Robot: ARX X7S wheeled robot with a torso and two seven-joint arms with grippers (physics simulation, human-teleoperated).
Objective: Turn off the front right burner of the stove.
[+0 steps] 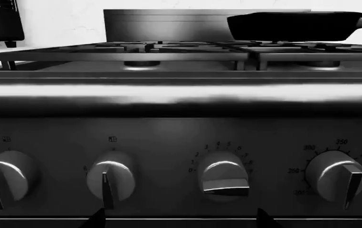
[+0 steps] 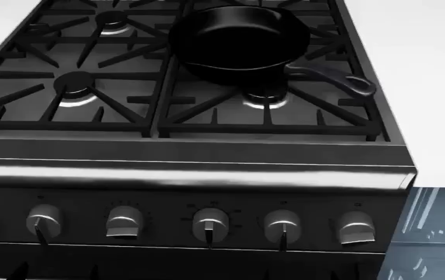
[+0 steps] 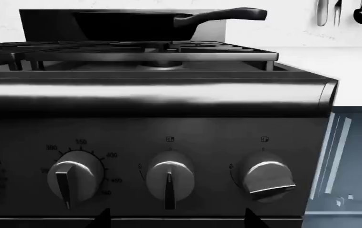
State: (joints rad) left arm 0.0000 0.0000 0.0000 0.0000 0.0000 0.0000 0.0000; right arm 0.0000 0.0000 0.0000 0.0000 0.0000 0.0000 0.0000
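Risk: right gripper [image 3: 175, 219], jaw state indeterminate, grabs upright neighbour instead of rightmost turned silver round knob [image 3: 266, 176], leaving front right burner [image 2: 266, 99] lit.

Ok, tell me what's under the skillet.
The skillet sits on the black grate of the stove, mostly over the rear right position. Whatever burner lies directly beneath it is covered. The front right burner shows just past its front edge.

we see skillet [image 2: 238, 44] on stove [image 2: 207, 175] grates, behind front right burner [image 2: 266, 96]; knob row [image 2: 211, 224] below front edge; cabinet [image 2: 433, 233] right of stove.
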